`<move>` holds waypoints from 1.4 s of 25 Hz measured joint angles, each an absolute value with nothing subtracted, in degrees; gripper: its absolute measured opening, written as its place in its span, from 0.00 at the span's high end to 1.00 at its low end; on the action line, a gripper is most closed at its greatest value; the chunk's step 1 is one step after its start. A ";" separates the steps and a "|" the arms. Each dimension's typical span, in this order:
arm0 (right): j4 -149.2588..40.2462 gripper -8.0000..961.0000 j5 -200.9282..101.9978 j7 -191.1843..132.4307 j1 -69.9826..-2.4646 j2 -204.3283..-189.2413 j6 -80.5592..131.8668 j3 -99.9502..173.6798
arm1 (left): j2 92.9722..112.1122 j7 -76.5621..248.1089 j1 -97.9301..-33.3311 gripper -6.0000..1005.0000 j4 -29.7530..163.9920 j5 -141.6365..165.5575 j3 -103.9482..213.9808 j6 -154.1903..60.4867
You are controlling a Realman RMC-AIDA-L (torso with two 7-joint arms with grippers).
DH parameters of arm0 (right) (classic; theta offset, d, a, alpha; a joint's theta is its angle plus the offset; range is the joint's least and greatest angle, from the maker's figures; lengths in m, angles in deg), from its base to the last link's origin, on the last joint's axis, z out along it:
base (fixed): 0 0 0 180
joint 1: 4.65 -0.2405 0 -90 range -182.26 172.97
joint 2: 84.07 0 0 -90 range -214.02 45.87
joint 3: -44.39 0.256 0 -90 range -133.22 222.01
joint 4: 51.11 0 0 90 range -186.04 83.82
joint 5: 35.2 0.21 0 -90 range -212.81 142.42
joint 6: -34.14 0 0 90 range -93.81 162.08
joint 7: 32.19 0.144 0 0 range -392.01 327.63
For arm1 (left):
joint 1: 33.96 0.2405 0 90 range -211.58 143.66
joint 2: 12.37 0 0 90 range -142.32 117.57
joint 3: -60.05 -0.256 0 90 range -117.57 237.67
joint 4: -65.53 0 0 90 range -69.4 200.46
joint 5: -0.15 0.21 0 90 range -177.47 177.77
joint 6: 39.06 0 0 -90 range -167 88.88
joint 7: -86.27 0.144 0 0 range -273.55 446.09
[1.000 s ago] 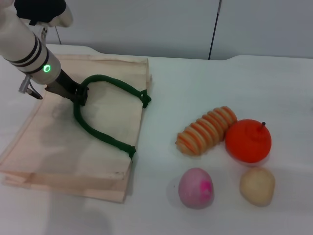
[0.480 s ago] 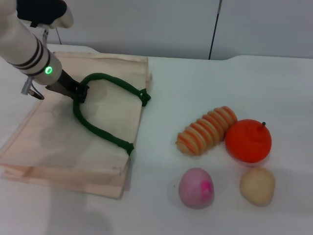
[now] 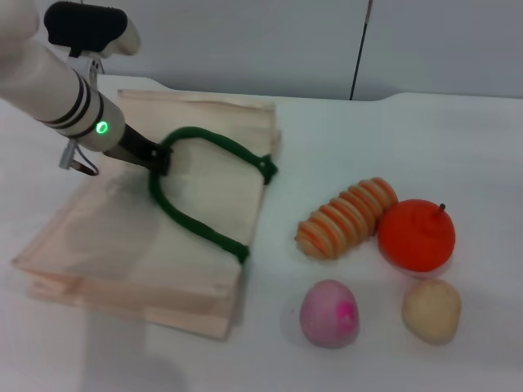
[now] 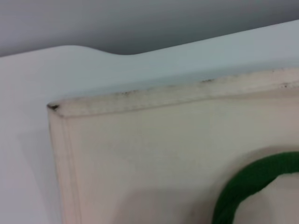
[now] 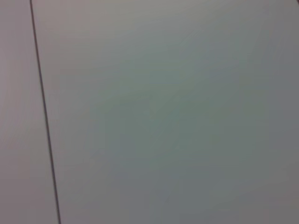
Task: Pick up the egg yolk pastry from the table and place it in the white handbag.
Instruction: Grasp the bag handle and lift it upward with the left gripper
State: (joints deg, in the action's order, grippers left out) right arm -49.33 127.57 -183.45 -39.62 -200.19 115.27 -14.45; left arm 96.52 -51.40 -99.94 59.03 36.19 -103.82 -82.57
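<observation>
Left gripper point(image 3: 157, 155): pressed together on the dark green handle point(image 3: 196, 180) of the white handbag point(image 3: 196, 245), gripping the loop at its top, toward the far left part of the surface point(image 3: 327, 139). The handle is down against the cloth where it is held; the rest of the loop trails across the cloth to its two stitched ends.

White handbag: lies flat on the left half of the surface, cream cloth, near edge showing stacked folds. The left wrist view shows one corner of the bag point(image 4: 140, 154) and a curve of green handle point(image 4: 252, 182).

Egg yolk pastry point(image 3: 431, 309): pale beige, matte, rounded, resting near the front right edge of the surface, well apart from the bag. An orange point(image 3: 416, 234) sits just behind it, a pink ball point(image 3: 328, 313) beside it toward the bag, a striped roll point(image 3: 345, 217) touching the orange.

Open surface separates bag and pastry group.

Right gripper: not visible.
</observation>
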 joint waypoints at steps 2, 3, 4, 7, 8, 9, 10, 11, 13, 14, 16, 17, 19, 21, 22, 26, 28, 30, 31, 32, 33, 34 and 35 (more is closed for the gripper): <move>-49.48 0.11 127.57 -183.51 -39.10 -200.11 115.20 -14.36 | 96.45 -48.71 -99.44 0.86 58.66 32.20 -103.83 -84.53; -49.48 0.11 127.57 -183.51 -39.10 -200.11 115.20 -14.36 | 96.41 -47.35 -99.07 0.86 58.27 30.00 -103.87 -85.71; -49.51 0.11 127.58 -183.53 -38.89 -200.07 115.13 -14.35 | 96.39 -46.15 -98.79 0.86 57.70 28.01 -103.89 -86.78; -49.63 0.11 127.70 -183.65 -38.41 -199.99 115.03 -14.42 | 96.77 -42.35 -97.39 0.86 52.42 21.08 -103.88 -91.13; -49.72 0.11 127.72 -183.68 -38.31 -199.99 115.00 -14.43 | 97.15 -40.90 -96.69 0.86 49.12 18.24 -103.87 -93.73; -49.84 0.11 127.69 -183.73 -38.22 -199.98 114.97 -14.43 | 97.95 -38.66 -95.74 0.86 43.68 14.07 -103.87 -97.95; -49.88 0.11 127.67 -183.74 -38.19 -199.98 114.95 -14.39 | 98.36 -37.61 -95.31 0.86 41.06 12.21 -103.88 -99.88; -49.90 0.11 127.65 -183.74 -38.20 -199.97 114.93 -14.36 | 98.94 -36.41 -94.80 0.86 37.54 10.00 -103.89 -102.17; -49.90 0.11 127.64 -183.74 -38.30 -199.93 114.90 -14.32 | 100.54 -33.24 -93.55 0.86 28.30 3.87 -103.92 -108.97; -49.90 0.11 127.66 -183.74 -38.34 -199.93 114.90 -14.32 | 101.17 -31.86 -92.93 0.86 24.32 0.85 -103.93 -112.56; -49.90 0.11 127.64 -183.74 -38.53 -199.92 114.83 -14.36 | 101.60 -29.56 -91.78 0.86 19.22 -4.39 -103.95 -119.20; -49.90 0.11 127.63 -183.74 -38.57 -199.91 114.68 -14.44 | 101.45 -28.69 -91.11 0.86 18.38 -6.43 -103.97 -121.72; -49.90 0.11 127.59 -183.74 -38.60 -199.90 114.14 -15.03 | 100.69 -26.85 -89.67 0.86 17.98 -11.09 -104.02 -127.13; -49.93 0.11 127.58 -183.65 -38.59 -199.77 113.75 -16.46 | 99.89 -25.05 -88.48 0.86 18.61 -15.28 -104.04 -131.61; -49.98 0.11 127.58 -183.49 -38.58 -199.62 113.66 -17.55 | 99.57 -24.33 -87.91 0.86 19.10 -16.92 -104.04 -133.36; -50.30 0.11 127.53 -180.56 -38.42 -197.76 114.40 -24.59 | 97.79 -22.37 -86.73 0.86 23.23 -19.80 -104.05 -137.21; -50.52 0.11 127.54 -176.71 -38.09 -195.88 115.90 -29.40 | 97.00 -21.48 -86.46 0.86 25.71 -20.52 -104.04 -138.08; -50.52 0.11 127.55 -172.85 -37.93 -193.72 118.37 -34.39 | 96.29 -20.34 -85.80 0.86 27.90 -22.14 -104.00 -139.11; -50.43 0.11 127.53 -171.37 -37.85 -192.52 119.93 -37.00 | 96.11 -19.89 -85.48 0.86 28.44 -22.84 -103.97 -139.59; -50.38 0.11 127.58 -170.06 -37.78 -191.45 121.35 -39.51 | 95.97 -19.18 -85.10 0.86 28.90 -23.80 -103.96 -140.34; -50.29 0.11 127.53 -168.91 -37.67 -190.52 122.42 -41.82 | 95.93 -18.57 -84.82 0.86 29.11 -24.49 -103.96 -141.03; -50.07 0.11 127.54 -166.32 -37.50 -188.62 123.81 -46.55 | 95.88 -17.54 -84.42 0.86 29.26 -25.96 -103.95 -142.31; -50.07 0.11 127.54 -166.32 -37.50 -188.62 123.81 -46.55 | 95.88 -17.54 -84.42 0.86 29.26 -25.96 -103.95 -142.31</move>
